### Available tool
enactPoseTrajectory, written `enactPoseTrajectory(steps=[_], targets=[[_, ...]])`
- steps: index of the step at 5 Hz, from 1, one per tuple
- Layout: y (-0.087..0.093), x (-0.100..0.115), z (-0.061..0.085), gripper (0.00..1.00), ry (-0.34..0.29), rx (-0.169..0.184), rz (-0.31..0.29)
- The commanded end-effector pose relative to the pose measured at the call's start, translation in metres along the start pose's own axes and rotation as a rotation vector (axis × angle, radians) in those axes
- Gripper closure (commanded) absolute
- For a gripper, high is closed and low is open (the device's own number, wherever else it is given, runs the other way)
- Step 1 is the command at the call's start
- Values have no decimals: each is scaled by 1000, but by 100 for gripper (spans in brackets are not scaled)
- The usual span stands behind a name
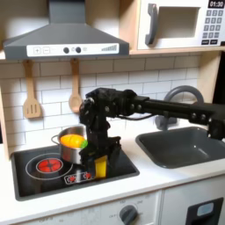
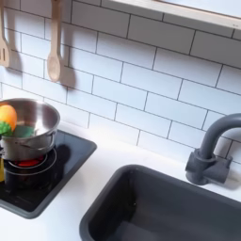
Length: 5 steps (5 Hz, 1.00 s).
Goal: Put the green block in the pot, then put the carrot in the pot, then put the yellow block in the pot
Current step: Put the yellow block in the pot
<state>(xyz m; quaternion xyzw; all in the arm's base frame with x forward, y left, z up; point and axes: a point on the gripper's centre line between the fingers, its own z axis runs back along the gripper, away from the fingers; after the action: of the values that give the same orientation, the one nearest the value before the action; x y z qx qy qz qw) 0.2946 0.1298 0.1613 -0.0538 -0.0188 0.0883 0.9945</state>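
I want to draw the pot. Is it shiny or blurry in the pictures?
In the first exterior view the pot looks soft and blurry, with the gripper dark beside it; in the second exterior view the pot is sharper, its steel wall catching bright reflections.

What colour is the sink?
Dark grey. The sink shows best in the second exterior view.

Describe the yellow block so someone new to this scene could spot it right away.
In the first exterior view, find the black stovetop on the white counter, left of the dark sink. The steel pot sits on it, holding the carrot. The yellow block is just right of the pot, under the arm's tool: the one plain bright yellow cuboid outside the pot.
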Motion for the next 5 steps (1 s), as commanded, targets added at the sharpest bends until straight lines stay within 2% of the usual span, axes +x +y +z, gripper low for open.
enactPoseTrajectory(steps=[1, 3, 4, 5], targets=[[-4, 10, -5, 0, -1, 5, -29], [-11, 18, -6, 0, -11, 12, -63], [-10, 19, -5, 0, -20, 28, -65], [-9, 19, -9, 0, -9, 35, -69]])
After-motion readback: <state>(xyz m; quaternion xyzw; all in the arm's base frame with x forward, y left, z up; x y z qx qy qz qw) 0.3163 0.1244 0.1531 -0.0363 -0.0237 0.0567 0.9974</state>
